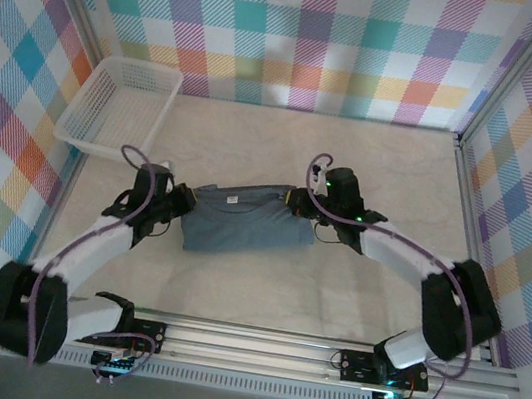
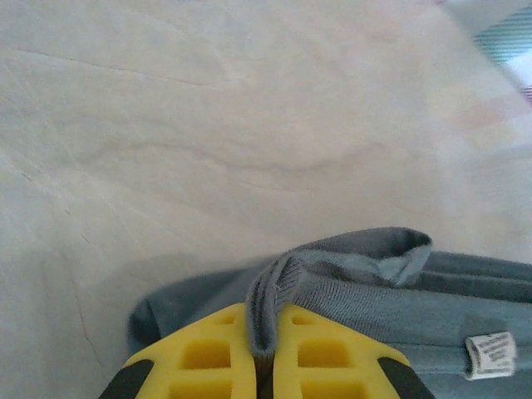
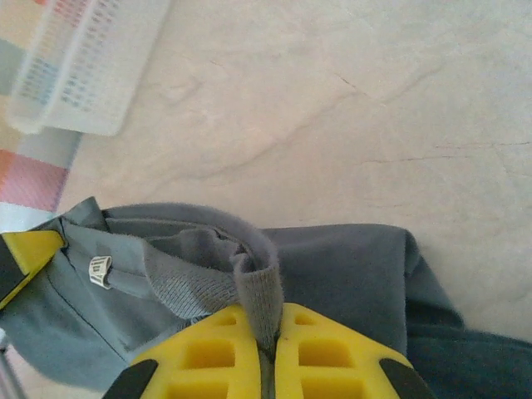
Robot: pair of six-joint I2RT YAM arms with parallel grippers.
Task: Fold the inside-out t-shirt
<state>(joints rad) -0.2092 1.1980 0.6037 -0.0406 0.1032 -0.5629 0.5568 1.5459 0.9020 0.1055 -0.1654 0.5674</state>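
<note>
The slate blue-grey t-shirt [image 1: 242, 221] hangs stretched between my two grippers over the middle of the table, a small white label [image 1: 231, 198] showing on top. My left gripper [image 1: 182, 198] is at its left end, shut on a fold of ribbed fabric [image 2: 268, 309] between the yellow fingers [image 2: 199, 353]. My right gripper [image 1: 298, 202] is at the shirt's right end, shut on another fold of its edge [image 3: 264, 301]. In the right wrist view the label [image 3: 100, 270] and the left gripper's yellow finger [image 3: 25, 253] appear at the left.
A white mesh basket [image 1: 122, 106] stands at the back left of the table, also visible as the basket [image 3: 87, 62] in the right wrist view. Plaid walls enclose the pale table [image 1: 353, 163] on three sides; a metal rail [image 1: 253, 344] runs along the near edge.
</note>
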